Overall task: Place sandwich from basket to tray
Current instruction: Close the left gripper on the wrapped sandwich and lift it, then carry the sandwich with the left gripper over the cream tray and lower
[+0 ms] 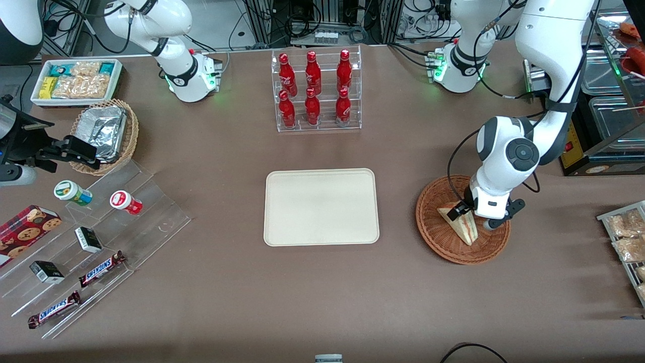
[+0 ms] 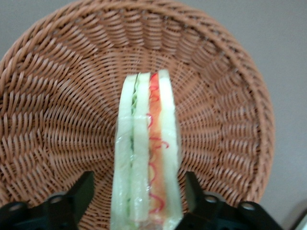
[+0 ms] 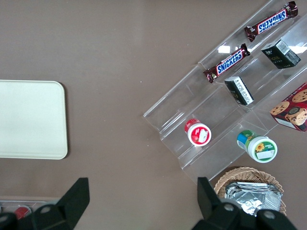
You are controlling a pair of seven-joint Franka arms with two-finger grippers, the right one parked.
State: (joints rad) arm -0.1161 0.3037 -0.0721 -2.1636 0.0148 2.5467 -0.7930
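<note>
The sandwich (image 1: pixel 466 228) stands on edge in the round reddish-brown basket (image 1: pixel 437 237), toward the working arm's end of the table. In the left wrist view the sandwich (image 2: pixel 146 143) shows white bread with green and red filling against the basket (image 2: pixel 62 110) weave. My gripper (image 1: pixel 473 219) is lowered into the basket and open, one black finger on each side of the wedge. A finger (image 2: pixel 81 191) stands clear of the bread with a gap; the other sits close to it. The cream tray (image 1: pixel 321 206) lies bare at the table's middle, beside the basket, and its corner also appears as the tray (image 3: pixel 29 120).
A clear rack of red bottles (image 1: pixel 316 91) stands farther from the front camera than the tray. At the parked arm's end are acrylic steps with snacks (image 1: pixel 101 242), a tan basket of foil containers (image 1: pixel 106 133) and a white snack box (image 1: pixel 75 80). Bagged snacks (image 1: pixel 627 237) lie at the working arm's end.
</note>
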